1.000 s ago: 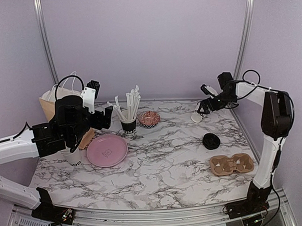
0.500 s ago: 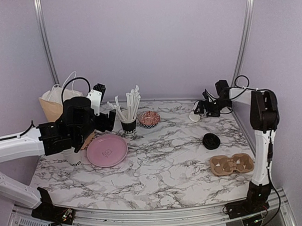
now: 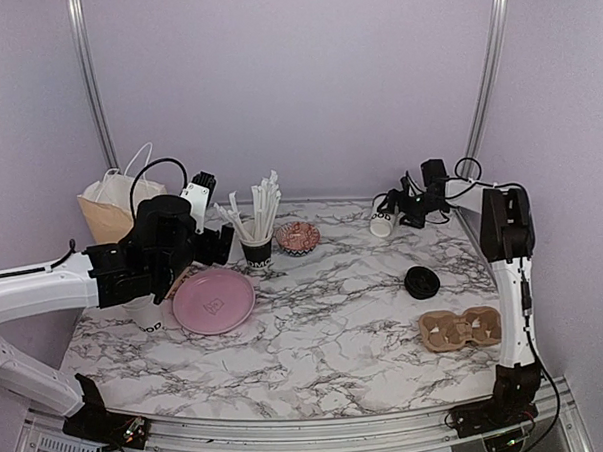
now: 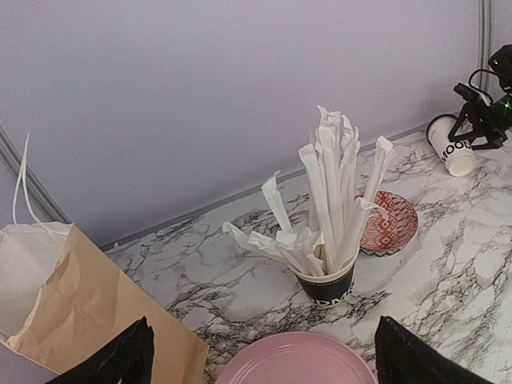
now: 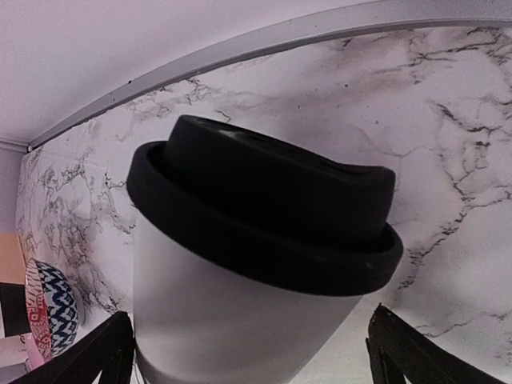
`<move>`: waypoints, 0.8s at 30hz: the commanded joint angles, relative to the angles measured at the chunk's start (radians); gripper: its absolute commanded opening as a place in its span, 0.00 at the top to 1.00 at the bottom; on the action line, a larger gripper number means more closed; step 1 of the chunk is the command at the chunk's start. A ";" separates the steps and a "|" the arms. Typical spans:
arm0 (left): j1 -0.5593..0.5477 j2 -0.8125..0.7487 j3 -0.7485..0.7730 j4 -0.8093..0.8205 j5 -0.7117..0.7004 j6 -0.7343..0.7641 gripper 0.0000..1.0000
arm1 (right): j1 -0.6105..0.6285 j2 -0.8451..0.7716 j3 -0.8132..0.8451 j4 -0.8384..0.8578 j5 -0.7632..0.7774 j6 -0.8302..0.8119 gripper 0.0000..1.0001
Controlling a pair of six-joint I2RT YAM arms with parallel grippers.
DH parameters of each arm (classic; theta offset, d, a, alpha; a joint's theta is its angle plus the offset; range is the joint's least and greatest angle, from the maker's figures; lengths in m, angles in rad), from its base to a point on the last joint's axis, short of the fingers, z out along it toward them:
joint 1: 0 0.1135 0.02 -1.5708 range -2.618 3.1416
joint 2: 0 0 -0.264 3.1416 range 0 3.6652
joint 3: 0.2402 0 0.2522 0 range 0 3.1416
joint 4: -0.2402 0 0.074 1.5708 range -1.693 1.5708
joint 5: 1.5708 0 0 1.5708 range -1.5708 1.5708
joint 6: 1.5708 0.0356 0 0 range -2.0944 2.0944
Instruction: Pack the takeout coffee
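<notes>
Our right pincer [image 5: 252, 340] stood with its fingers wide apart, one on each side of the takeout coffee [image 5: 240, 272], whose black lid [image 5: 264, 200] filled the right wrist view. A sliver of marble showed between the cup wall and one finger, so we judged the cup not yet clamped. The coffee was at about 1 o'clock on the surface [image 3: 326, 335], close to the rear rail. From overhead it looked tilted, and we could not tell whether it leaned on a finger. Our left pincer [image 4: 264, 360] was apart and empty, hanging at 9 o'clock above the pink plate [image 3: 213, 300].

We took the step in hand to be the grasp itself: the reach looked finished, the closing not begun. The next move called for closing on the paper wall below the lid, firmly enough to lift but not enough to buckle it or pop the lid. After that the cup needed righting and a level carry. Either the cardboard carrier [image 3: 463, 329] at 4 o'clock or the paper bag [image 3: 106, 210] at 10 o'clock seemed a likely place to pack it.
</notes>
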 commanded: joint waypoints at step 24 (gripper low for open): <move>0.035 0.021 0.062 -0.030 0.067 -0.038 0.04 | 0.117 0.112 0.204 -0.232 0.160 -0.394 0.01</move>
